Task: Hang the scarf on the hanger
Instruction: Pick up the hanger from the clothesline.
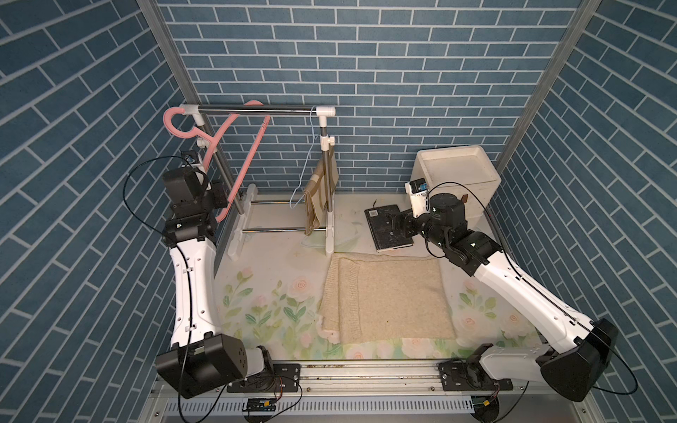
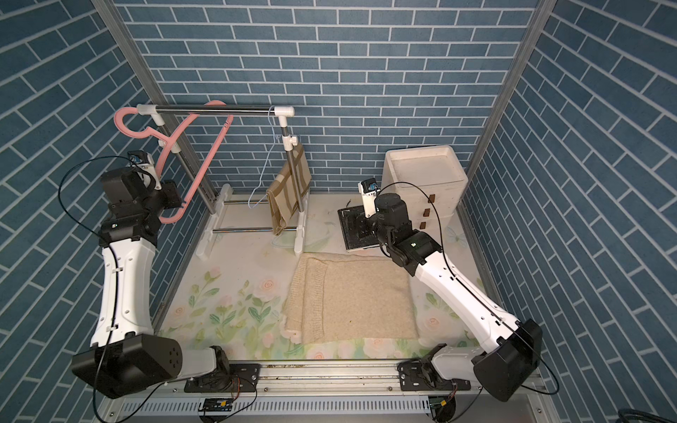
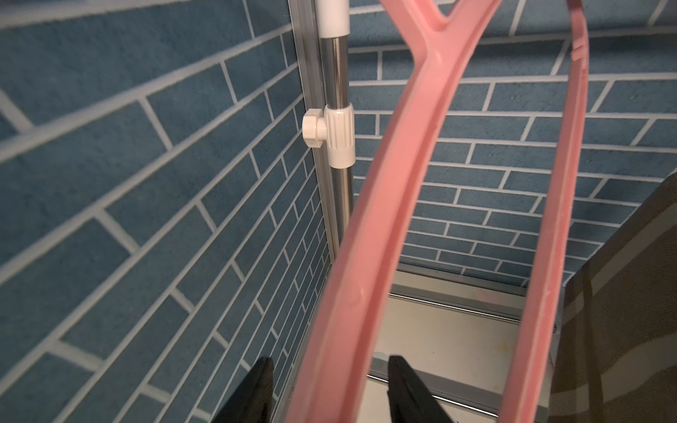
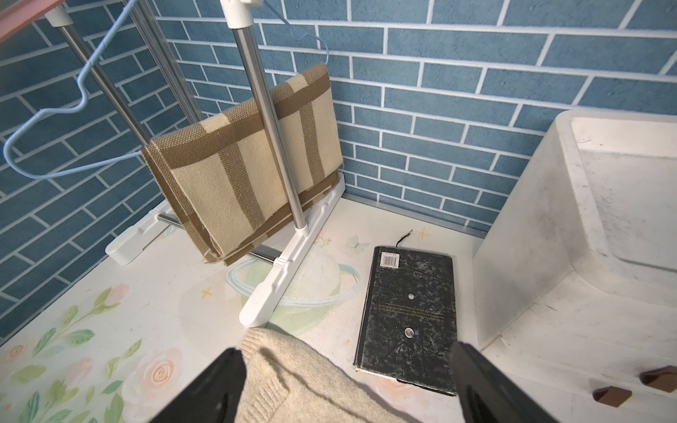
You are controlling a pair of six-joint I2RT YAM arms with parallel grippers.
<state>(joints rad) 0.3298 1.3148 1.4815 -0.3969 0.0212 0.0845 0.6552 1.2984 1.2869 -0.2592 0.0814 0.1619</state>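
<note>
Left claw (image 3: pixel 329 388) is grasping the pink hanger (image 3: pixel 395 183) beside the rack (image 1: pixel 256 109). Right claw (image 4: pixel 346 351), released, is hovering over the cream knit scarf (image 1: pixel 388 296), which is lying folded on the tabletop (image 1: pixel 271 271). Pickup step. Next: descending, pinching the scarf's far edge.

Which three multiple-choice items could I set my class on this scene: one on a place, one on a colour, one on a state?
1. Where does the book lie?
A. on the rack
B. on the knit
C. on the table, beside the box

2. What colour is the hanger between the fingers of the left pincer?
A. blue
B. pink
C. white

3. How does the right pincer stand?
A. open, gripping nothing
B. shut on the book
C. shut on the knit

Key: 1 C, the book lies flat by the box's foot; 2 B, a pink bar runs between the fingers; 3 A, its fingers stand wide apart.
</note>
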